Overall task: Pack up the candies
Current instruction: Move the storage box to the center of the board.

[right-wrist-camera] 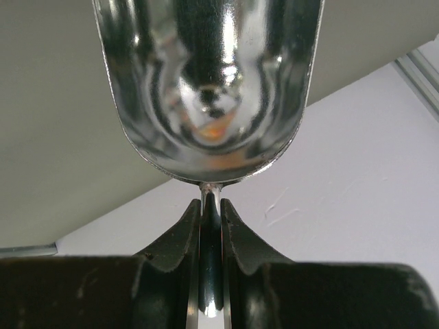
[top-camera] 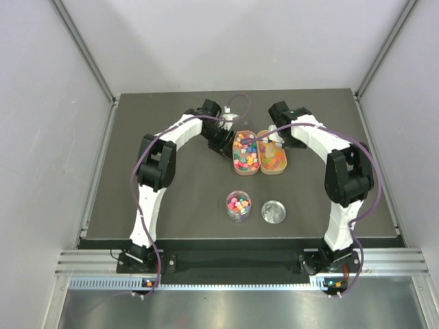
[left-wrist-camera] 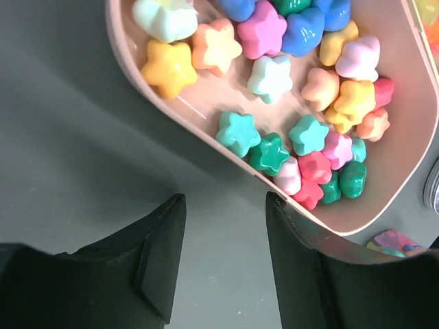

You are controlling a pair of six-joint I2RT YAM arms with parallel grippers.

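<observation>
**Scoop gripped, tray about to be steadied**

My right gripper (right-wrist-camera: 210, 218) is clamped tight on the thin handle of the metal scoop (right-wrist-camera: 209, 96), its fingers pinched together with only the stem between them. I take the stem there so the bowl juts out ahead of me and can dig. No sweets show on the face of the bowl I can see, only reflections.

My left gripper (left-wrist-camera: 225, 204) is about half open and holds nothing. It sits low over the dark table (top-camera: 178, 199), just at the near wall of the pink tray (left-wrist-camera: 401, 171). I judge it is there to brace the tray so it does not slide when the scoop pushes in. My right-hand finger is very near the rim; I cannot tell whether it touches.

The candies (left-wrist-camera: 267, 154), star-shaped and in many colours, lie inside that tray, just beyond my left fingertips. From above, a second tray (top-camera: 273, 159) of yellow and orange sweets sits against the pink one, under my right wrist. Nearer my bases stand a small clear tub (top-camera: 238, 205), already holding some candies, and its lid (top-camera: 274, 212) beside it, well apart from both grippers.
</observation>
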